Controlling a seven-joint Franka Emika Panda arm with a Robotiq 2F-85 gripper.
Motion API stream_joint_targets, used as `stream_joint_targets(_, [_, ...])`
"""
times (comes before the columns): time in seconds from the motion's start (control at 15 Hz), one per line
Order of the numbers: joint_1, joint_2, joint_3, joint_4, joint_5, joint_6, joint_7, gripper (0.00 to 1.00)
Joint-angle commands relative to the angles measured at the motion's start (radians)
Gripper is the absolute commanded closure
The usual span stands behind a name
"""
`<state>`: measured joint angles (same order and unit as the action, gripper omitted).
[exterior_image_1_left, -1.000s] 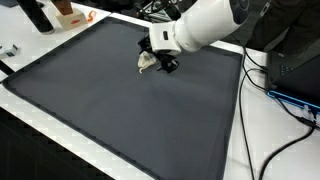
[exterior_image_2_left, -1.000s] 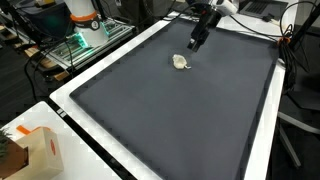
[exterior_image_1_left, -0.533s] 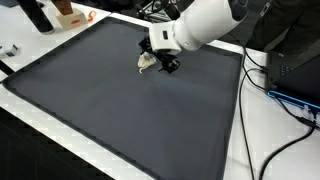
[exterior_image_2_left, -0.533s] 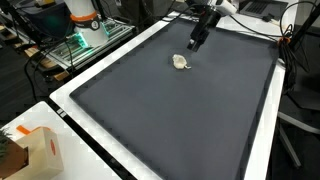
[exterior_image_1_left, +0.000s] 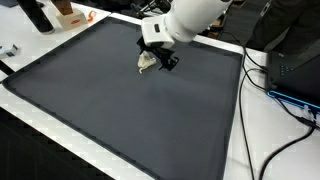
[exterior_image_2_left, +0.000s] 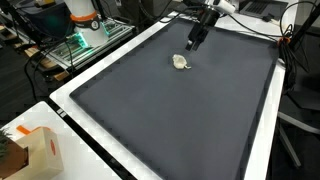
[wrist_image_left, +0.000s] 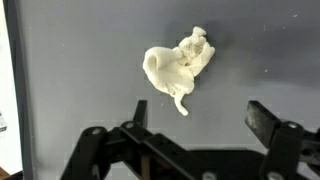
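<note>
A small cream-white crumpled lump lies on the dark grey mat; in both exterior views it appears as a pale scrap. My gripper hangs open just above the mat, with nothing between its black fingers. In the wrist view the lump lies a little beyond the fingertips, its thin tail pointing toward the gap. In an exterior view the gripper stands right beside the lump; from the opposite side the gripper is just behind it.
The mat covers most of a white table. Cables trail along one side. A dark bottle and an orange item stand at one corner; a brown box and an orange-topped white object sit off the mat.
The arm's white upper section has turned a little; the gripper stays open beside the lump, which has not moved.
</note>
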<state>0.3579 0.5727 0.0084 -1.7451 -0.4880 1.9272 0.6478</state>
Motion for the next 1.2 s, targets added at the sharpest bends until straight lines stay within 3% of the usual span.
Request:
stream_joint_targets(0.0, [-0.044, -0.072, 0.019, -0.088, 0.059, 0.075, -0.046, 0.00])
stream_joint_targets(0.47, [-0.118, -0.179, 0.013, -0.178, 0.211, 0.162, -0.097, 0.00])
stream_joint_targets(1.13, [-0.205, -0.344, -0.010, -0.275, 0.422, 0.266, -0.004, 0.00])
